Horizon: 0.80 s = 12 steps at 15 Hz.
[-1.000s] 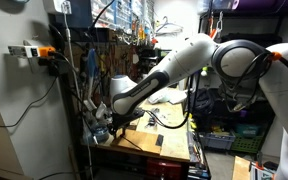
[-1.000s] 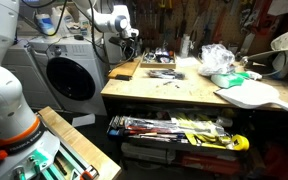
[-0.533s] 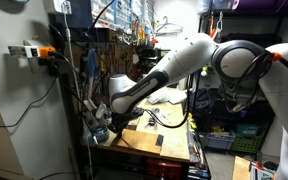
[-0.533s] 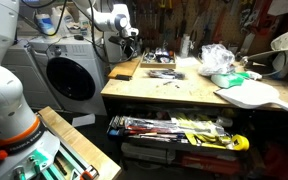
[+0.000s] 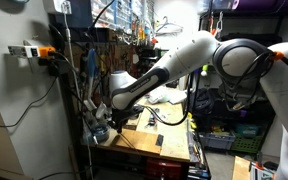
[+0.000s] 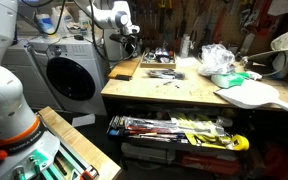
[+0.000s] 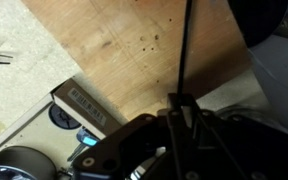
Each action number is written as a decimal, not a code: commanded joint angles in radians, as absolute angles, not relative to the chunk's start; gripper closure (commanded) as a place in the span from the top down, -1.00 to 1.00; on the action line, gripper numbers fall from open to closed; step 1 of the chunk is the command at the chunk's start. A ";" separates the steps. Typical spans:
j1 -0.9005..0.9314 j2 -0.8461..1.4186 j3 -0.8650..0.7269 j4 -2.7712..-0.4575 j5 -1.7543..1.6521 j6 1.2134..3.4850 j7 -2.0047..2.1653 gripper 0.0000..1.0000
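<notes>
In the wrist view my gripper [image 7: 180, 104] is shut, its dark fingertips pressed together on a thin black cable [image 7: 185, 45]. The cable runs straight away from the jaws across a bare wooden board [image 7: 124, 50]. In both exterior views the white arm reaches down to the bench's end, with the gripper [image 5: 119, 129] low over the wooden board [image 5: 144, 135] in one and beside the board [image 6: 125, 69] at the bench's far corner [image 6: 132, 40] in the other. The cable itself shows as a thin dark line across the board in the first of those views.
A washing machine [image 6: 69, 75] stands beside the workbench [image 6: 174, 97]. On the bench are a tray of small tools [image 6: 159, 61] and a crumpled plastic bag [image 6: 216, 58]. An open drawer of tools [image 6: 174, 130] juts out below. Hanging cables and tools [image 5: 89, 65] crowd the wall.
The jaws have closed onto the thin black cable over the last second. The arm has barely shifted.
</notes>
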<state>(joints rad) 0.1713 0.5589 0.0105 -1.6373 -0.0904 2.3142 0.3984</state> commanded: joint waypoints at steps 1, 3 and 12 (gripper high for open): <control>0.164 0.494 -0.016 -1.656 -0.077 2.288 0.400 -0.95; 0.156 0.477 -0.029 -1.656 -0.078 2.301 0.409 -0.95; 0.086 0.461 -0.115 -1.621 0.006 2.305 0.610 -0.95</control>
<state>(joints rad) 0.0999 0.4622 -0.0859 -1.6278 -0.0215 2.3131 0.5187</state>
